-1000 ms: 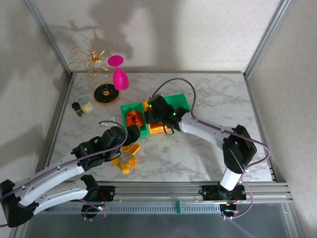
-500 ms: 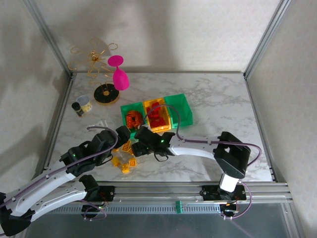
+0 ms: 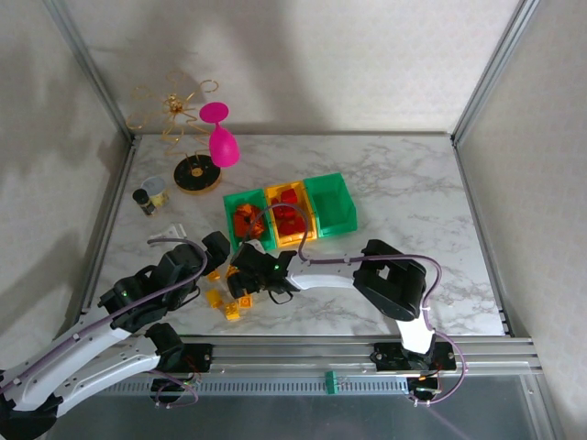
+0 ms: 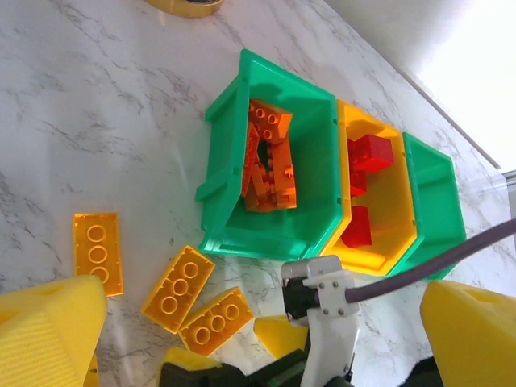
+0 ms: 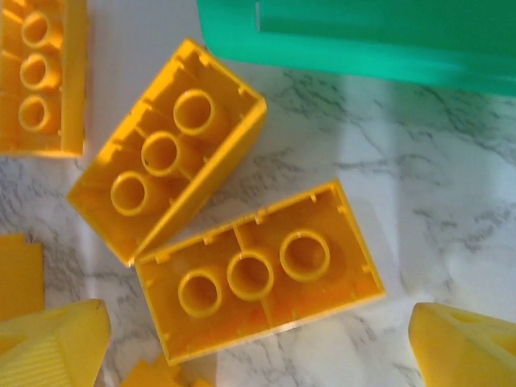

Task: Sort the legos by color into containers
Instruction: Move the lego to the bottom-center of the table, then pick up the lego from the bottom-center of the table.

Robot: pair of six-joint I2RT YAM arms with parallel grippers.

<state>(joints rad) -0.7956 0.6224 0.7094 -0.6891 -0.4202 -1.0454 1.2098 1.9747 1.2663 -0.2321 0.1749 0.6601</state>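
Now the right arm [image 3: 339,268] bends low to the left, right gripper [image 3: 242,278] spread wide over 2 yellow legos [image 5: 256,278]. The left gripper [image 3: 217,247] hangs near, fingers wide too.

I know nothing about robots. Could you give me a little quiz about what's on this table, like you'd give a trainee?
1. The left green bin holds bricks of which colour? A red, B orange, C blue.
2. True or false: the yellow-orange bin holds red bricks.
3. Fill in: the loose bricks under the open right hand are ____.
Key: 1 B; 2 true; 3 yellow.
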